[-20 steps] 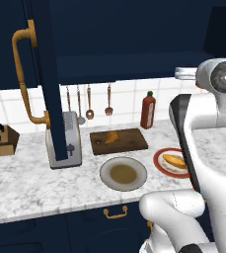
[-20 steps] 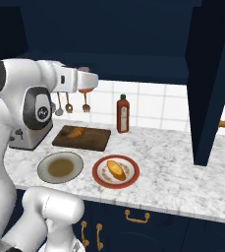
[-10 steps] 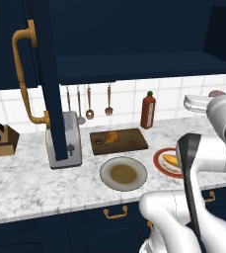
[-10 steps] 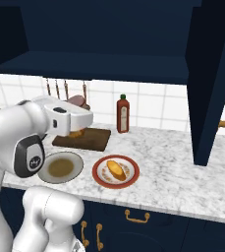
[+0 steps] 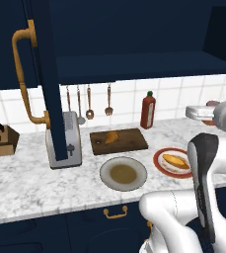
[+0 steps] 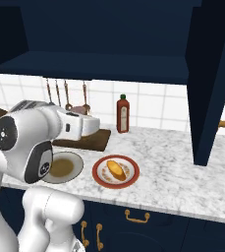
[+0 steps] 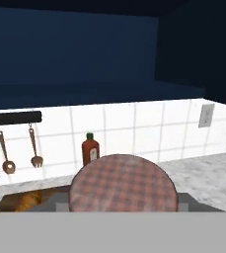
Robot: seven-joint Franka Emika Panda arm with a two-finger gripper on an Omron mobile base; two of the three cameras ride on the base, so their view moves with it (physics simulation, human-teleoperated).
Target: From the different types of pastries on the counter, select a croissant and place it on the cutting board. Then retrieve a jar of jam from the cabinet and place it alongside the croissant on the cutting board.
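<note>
You see the small curved golden-brown croissant [image 5: 111, 137] lying on the flat dark brown wooden cutting board [image 5: 129, 143], which rests on the white-grey marbled bench [image 5: 30, 183] in front of the tall red sauce bottle with the green cap [image 5: 147, 110]. The longer yellow-orange pastry [image 6: 116, 169] sits on a red-rimmed plate [image 6: 100, 176], just beside a round grey plate [image 5: 106, 170]. In the hand view, the tool [image 7: 122, 206] is pinching a short jar of jam with a pale checked lid [image 7: 122, 186], held in the air above the bench. The dark navy cabinet door with the curved golden handle [image 5: 24, 74] stands open.
</note>
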